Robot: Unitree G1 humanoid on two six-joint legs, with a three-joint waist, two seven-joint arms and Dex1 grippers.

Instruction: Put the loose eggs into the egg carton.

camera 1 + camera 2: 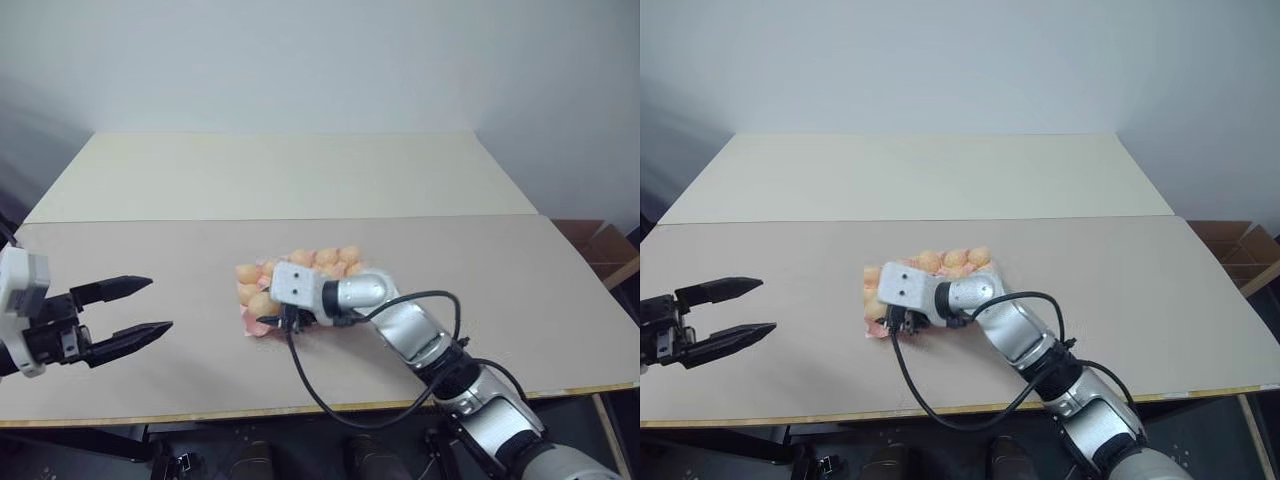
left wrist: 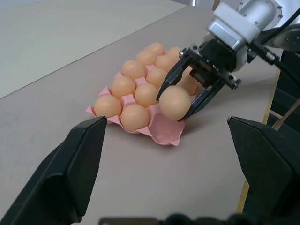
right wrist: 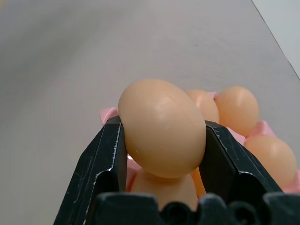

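The egg carton [image 2: 165,133], a flat pink tray, lies mid-table and holds several pale orange eggs [image 2: 135,116]. My right gripper [image 2: 173,108] is opening around one loose egg [image 3: 161,126], its fingers still at the egg's sides. The egg is at the carton's near corner, where a cup [image 2: 161,126] stands empty. In the head views the right gripper [image 1: 282,322] hangs over the carton's [image 1: 249,331] front left edge. My left gripper [image 1: 150,306] stands open with nothing in it, well to the left of the carton and pointing toward it.
A lighter table top [image 1: 280,175] adjoins the far side of the work table [image 1: 520,300]. An open cardboard box [image 1: 600,250] stands past the right edge. A black cable [image 1: 330,400] loops from the right arm over the front edge.
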